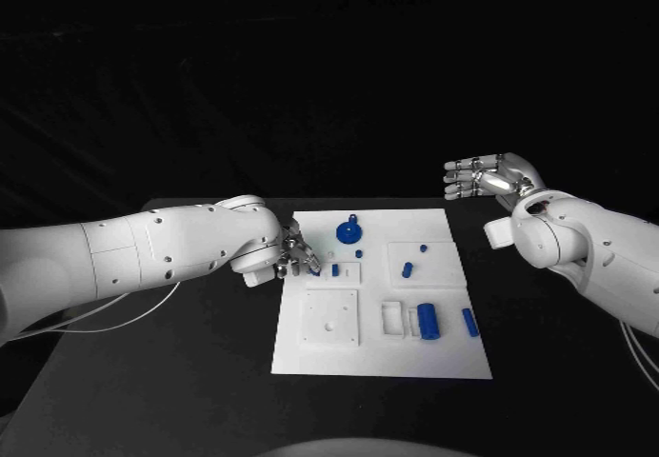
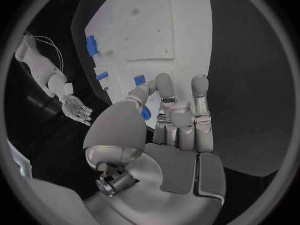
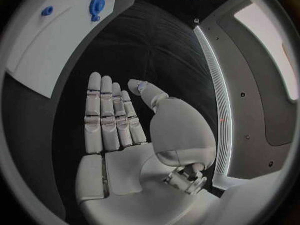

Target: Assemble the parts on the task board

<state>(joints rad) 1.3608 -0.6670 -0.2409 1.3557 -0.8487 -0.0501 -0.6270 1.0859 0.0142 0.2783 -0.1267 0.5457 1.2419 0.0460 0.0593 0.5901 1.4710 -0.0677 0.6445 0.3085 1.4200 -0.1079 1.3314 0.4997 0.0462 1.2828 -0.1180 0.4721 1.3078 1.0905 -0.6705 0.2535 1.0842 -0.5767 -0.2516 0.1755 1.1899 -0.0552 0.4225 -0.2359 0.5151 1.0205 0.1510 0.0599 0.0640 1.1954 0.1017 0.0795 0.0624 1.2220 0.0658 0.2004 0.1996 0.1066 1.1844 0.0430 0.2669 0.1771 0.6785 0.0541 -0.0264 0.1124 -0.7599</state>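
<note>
From above, my left hand (image 1: pixel 291 255) sits behind my own wrist, so I cannot make out how its fingers lie at the far-left edge of the task board (image 1: pixel 453 357). At that wrist, my fingers (image 2: pixel 166 92) cover the small blue part (image 2: pixel 145 113) just beyond their tips; only slivers of it show, and whether I touch it I cannot tell. The board's far end runs out past the circle's rim. Near my right hand (image 3: pixel 125 125), the blue round part (image 3: pixel 97 7) shows a toothed edge, and the board is cut by the rim there too.
</note>
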